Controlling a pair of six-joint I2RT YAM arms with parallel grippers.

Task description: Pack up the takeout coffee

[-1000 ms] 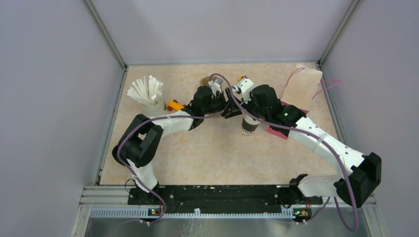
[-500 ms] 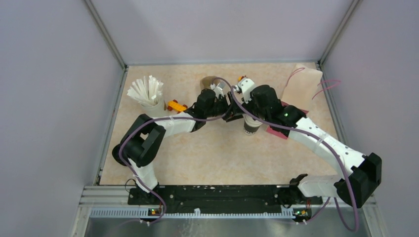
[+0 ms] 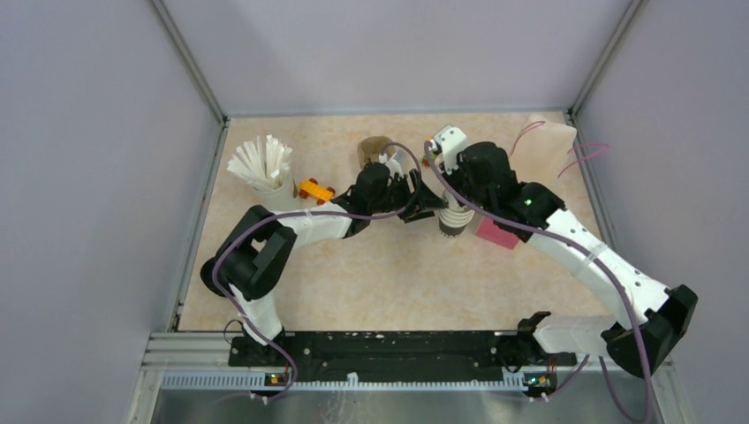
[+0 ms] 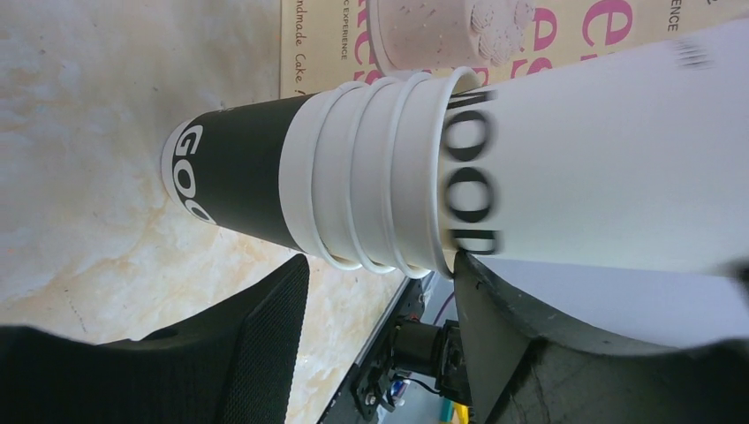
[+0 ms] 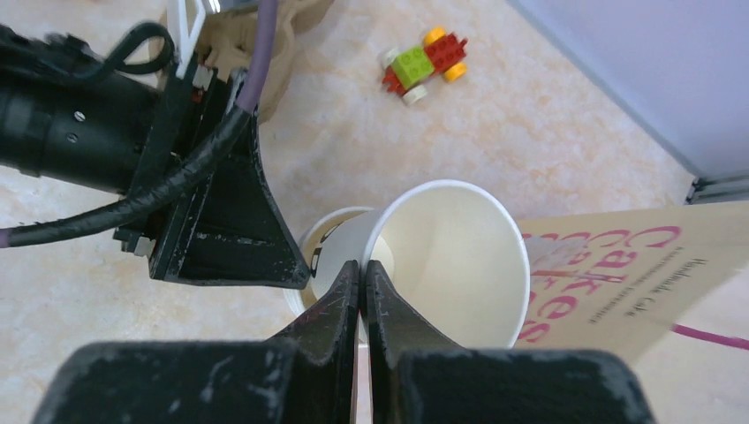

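1. Your right fingers are clenched on the near rim of the top cup, which shows white inside.
2. That top cup sits off-centre over the stack of cups, with its base inside the uppermost rim.
3. The stack stands upright on the table, around the middle, between your two arms. Its lowest cup is black with white lettering.
4. Your left fingers stand spread apart beside the stack. One is by the black cup and the other by the uppermost rim. You cannot tell whether they touch it.
5. A printed cake bag lies just beside the stack on your right.
6. A toy car and a beige cup of white sticks sit to the left, and a brown tray lies beyond your left arm.
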